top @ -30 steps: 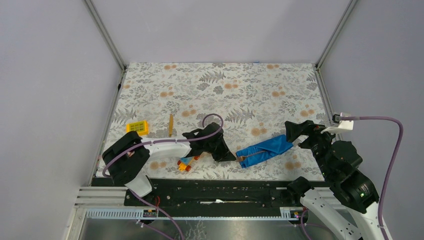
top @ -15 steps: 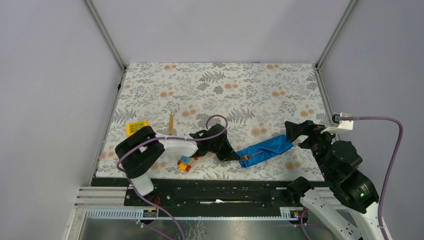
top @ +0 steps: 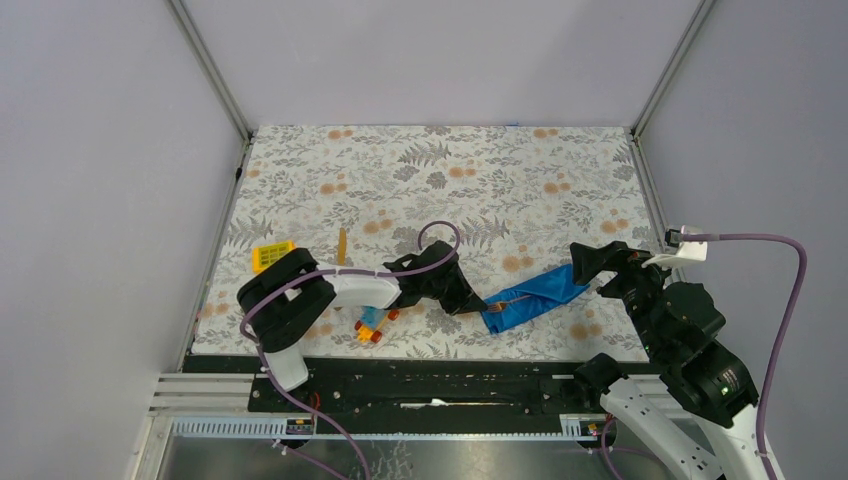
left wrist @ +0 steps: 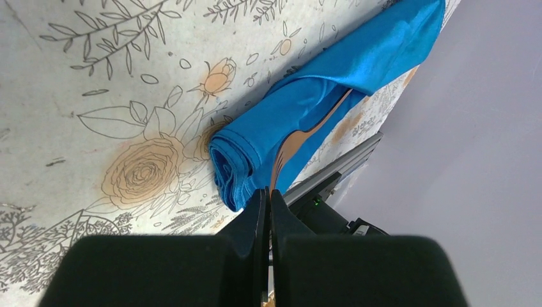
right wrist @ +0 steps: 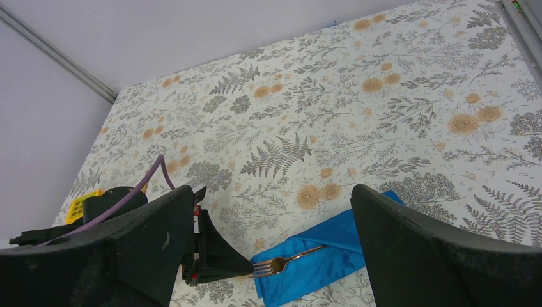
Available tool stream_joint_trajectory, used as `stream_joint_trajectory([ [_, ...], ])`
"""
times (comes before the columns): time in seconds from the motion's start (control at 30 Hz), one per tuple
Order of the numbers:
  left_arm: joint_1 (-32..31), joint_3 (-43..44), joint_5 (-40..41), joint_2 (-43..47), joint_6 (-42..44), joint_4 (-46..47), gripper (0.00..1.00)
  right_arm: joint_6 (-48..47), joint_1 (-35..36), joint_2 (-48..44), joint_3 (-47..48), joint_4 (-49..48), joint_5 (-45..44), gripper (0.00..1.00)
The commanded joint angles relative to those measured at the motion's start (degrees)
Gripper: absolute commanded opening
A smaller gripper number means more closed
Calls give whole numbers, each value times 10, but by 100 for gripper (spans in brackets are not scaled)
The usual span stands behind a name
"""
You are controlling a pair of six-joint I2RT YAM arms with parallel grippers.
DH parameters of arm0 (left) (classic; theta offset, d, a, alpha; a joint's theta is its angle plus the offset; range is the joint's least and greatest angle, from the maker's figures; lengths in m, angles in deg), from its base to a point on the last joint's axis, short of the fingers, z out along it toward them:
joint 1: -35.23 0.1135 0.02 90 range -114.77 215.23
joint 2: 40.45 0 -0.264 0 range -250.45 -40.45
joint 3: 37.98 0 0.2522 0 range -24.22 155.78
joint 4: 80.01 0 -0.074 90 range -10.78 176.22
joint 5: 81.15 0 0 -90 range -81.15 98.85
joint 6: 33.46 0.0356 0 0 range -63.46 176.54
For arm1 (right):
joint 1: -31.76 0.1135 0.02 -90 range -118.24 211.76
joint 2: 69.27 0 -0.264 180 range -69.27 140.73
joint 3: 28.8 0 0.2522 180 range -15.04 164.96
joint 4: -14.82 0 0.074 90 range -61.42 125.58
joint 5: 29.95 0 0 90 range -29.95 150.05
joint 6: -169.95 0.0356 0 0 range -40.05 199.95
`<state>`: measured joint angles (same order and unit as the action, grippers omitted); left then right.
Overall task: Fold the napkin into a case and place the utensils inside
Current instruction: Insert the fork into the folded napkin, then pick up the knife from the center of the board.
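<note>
The blue napkin lies folded into a long strip at the front right of the table. My left gripper is at its near-left end, shut on the tine end of the golden fork. In the right wrist view the fork lies across the napkin, its handle slipping under a fold. The left wrist view shows shut fingertips against the napkin's rolled end. The golden knife lies on the table to the left. My right gripper hovers open over the napkin's far-right end.
A yellow block sits at the left, beside the left arm's base. A small blue-and-orange toy car lies near the front edge, under the left arm. The black front rail runs along the table's near edge.
My left arm has stretched to the right, carrying the fork along the napkin so that its handle now lies further in the fold. The right arm has not moved.
</note>
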<state>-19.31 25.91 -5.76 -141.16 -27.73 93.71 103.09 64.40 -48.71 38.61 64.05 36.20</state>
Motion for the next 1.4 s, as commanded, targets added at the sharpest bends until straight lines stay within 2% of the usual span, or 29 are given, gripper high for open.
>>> stream_joint_trajectory([
  [0.0,3,21,11,-14,-7,43,0,-8,2,-5,0,-3,1,100],
  [0.27,1,9,17,-19,-18,45,1,-8,2,-4,-1,-3,1,100],
  [0.3,1,8,17,-19,-17,44,6,-8,2,-4,-2,-4,1,100],
  [0.4,1,11,19,-5,1,19,29,-7,2,-4,-2,-4,2,100],
  [0.5,2,8,22,31,33,-13,39,-7,1,-4,-7,-10,3,100],
  [0.57,5,2,18,69,55,-38,42,-8,2,-3,-10,-16,6,100],
  [0.63,8,7,33,127,100,-87,47,-10,1,1,-10,-20,10,100],
  [0.73,16,52,48,210,236,-172,55,-14,2,3,-20,-32,11,100],
  [0.8,25,99,74,242,338,-280,57,-14,1,6,-28,-45,18,100],
  [0.87,41,121,150,280,398,-398,60,-15,2,13,-35,-59,29,100],
  [0.97,115,82,228,365,440,-506,69,-20,2,28,-44,-75,49,100],
  [1.03,214,50,218,425,471,-537,73,-26,2,39,-47,-85,63,100],
  [1.1,294,30,203,438,508,-559,77,-32,1,52,-50,-96,77,100],
  [1.2,388,26,165,391,548,-560,80,-40,2,71,-50,-105,100,100],
  [1.3,434,32,175,309,550,-534,80,-43,2,86,-48,-113,116,100],
  [1.37,458,51,150,231,561,-517,75,-46,2,91,-47,-118,127,100],
])
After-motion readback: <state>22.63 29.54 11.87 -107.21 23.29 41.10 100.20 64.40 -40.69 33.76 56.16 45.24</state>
